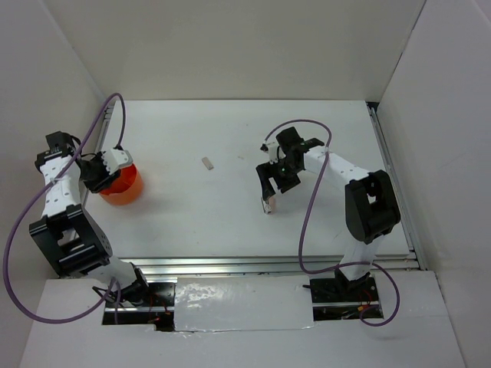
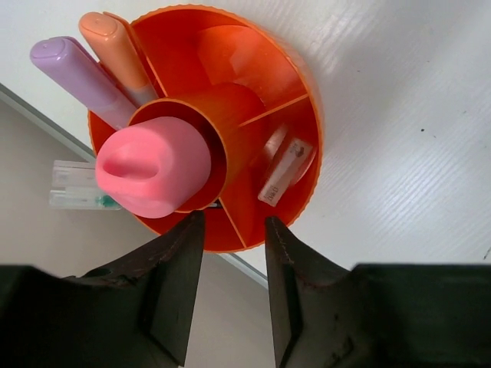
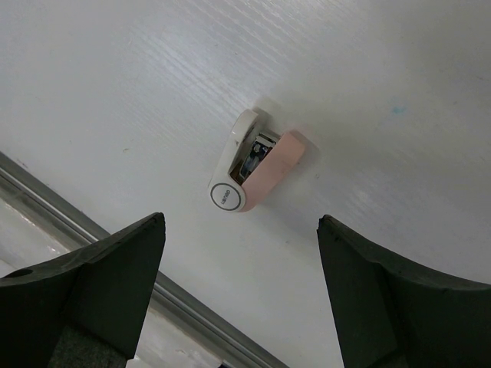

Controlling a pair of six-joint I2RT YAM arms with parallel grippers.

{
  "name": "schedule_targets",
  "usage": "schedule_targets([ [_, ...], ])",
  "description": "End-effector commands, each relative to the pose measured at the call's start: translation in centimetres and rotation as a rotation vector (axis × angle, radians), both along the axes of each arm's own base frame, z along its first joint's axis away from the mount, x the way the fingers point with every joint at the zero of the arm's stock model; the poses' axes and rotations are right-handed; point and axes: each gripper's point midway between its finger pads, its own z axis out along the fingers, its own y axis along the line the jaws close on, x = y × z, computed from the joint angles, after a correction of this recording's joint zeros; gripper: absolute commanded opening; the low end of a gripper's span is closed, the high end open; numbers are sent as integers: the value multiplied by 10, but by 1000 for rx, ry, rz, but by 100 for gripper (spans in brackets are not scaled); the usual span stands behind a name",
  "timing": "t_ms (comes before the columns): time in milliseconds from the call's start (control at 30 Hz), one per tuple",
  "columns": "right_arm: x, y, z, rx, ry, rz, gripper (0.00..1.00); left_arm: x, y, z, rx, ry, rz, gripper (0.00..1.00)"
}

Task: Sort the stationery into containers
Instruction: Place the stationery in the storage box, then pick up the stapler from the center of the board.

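The orange-red round tub (image 1: 127, 185) stands at the table's left. In the left wrist view the tub (image 2: 253, 65) has compartments. It holds a pink stubby cylinder (image 2: 153, 165) in its middle tube, a lilac pen (image 2: 77, 77), an orange pen (image 2: 119, 46) and a small pale block (image 2: 285, 170). My left gripper (image 1: 106, 176) hovers just over the tub's rim, open and empty (image 2: 234, 222). My right gripper (image 1: 275, 184) is wide open (image 3: 239, 222) above a small pink-and-white item (image 3: 257, 172) lying on the table (image 1: 268, 205). A small white eraser-like block (image 1: 207, 162) lies mid-table.
White walls enclose the table on the left, right and back. A metal rail (image 3: 115, 245) runs along the near table edge close to the pink-and-white item. A clear plastic piece (image 2: 73, 184) shows beyond the tub's left side.
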Motion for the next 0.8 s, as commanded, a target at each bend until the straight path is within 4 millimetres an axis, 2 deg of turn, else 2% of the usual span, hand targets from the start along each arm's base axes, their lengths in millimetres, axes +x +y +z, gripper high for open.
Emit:
schedule_targets([
  [0, 4, 5, 8, 2, -11, 10, 87, 5, -5, 11, -14, -56, -6, 50],
  [133, 2, 1, 6, -11, -14, 3, 87, 6, -13, 28, -47, -100, -4, 50],
  [300, 5, -7, -4, -55, -14, -42, 87, 7, -43, 74, -142, -259, 0, 51],
  [333, 5, -8, -6, -59, -7, -47, 87, 12, -48, 93, -161, -334, 25, 52],
  [400, 3, -5, -13, -56, 26, -54, 87, 9, -57, 92, -205, -353, 64, 55],
  [500, 0, 0, -23, -40, 79, -47, 86, 7, -69, 101, -223, -428, 77, 60],
  [533, -1, 1, -25, -37, 89, -44, 86, 5, -74, 111, -219, -472, 64, 60],
  [567, -1, 2, -29, -37, 101, -44, 85, 2, -79, 105, -238, -463, 62, 61],
  [633, -2, 3, -32, -32, 112, -46, 85, -4, -89, 108, -257, -480, 54, 62],
  [767, -4, 4, -38, -24, 137, -51, 81, -12, -107, 102, -314, -459, 42, 62],
])
